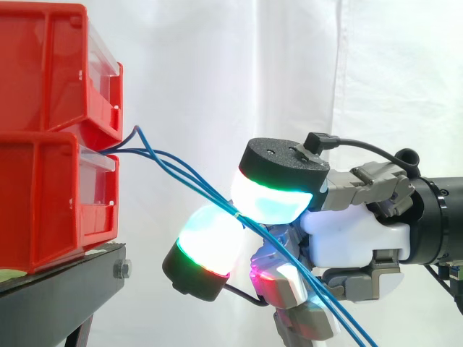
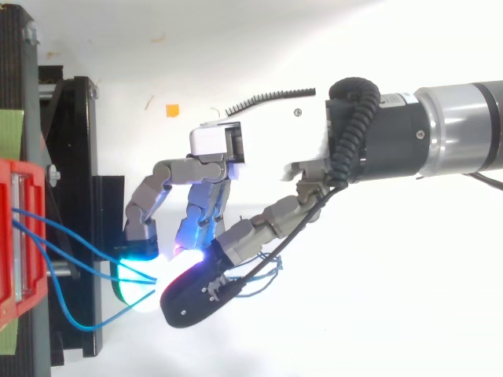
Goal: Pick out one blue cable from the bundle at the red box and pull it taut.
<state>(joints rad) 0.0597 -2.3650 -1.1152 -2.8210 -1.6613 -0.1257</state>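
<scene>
Blue cables (image 1: pixel 173 165) come out between the two stacked red bins (image 1: pixel 51 144) and slope down to the right into my hand (image 1: pixel 354 233). In the side view they pass between two glowing pads (image 1: pixel 271 195) that are pressed together on them, then trail off below the palm toward the lower right. From above, the hand (image 2: pixel 267 145) reaches in from the right with its fingers curled. The pads meet on the blue cables (image 2: pixel 94 250) a short way from the red bin (image 2: pixel 14 236). Two strands run fairly straight from the bin, and one hangs in a slack loop (image 2: pixel 71 318).
The bins rest on a black stand (image 1: pixel 72 282) at the left, with a bolt at its corner. A white curtain hangs behind. A small orange mark (image 2: pixel 172 110) lies on the white floor near the stand (image 2: pixel 75 157).
</scene>
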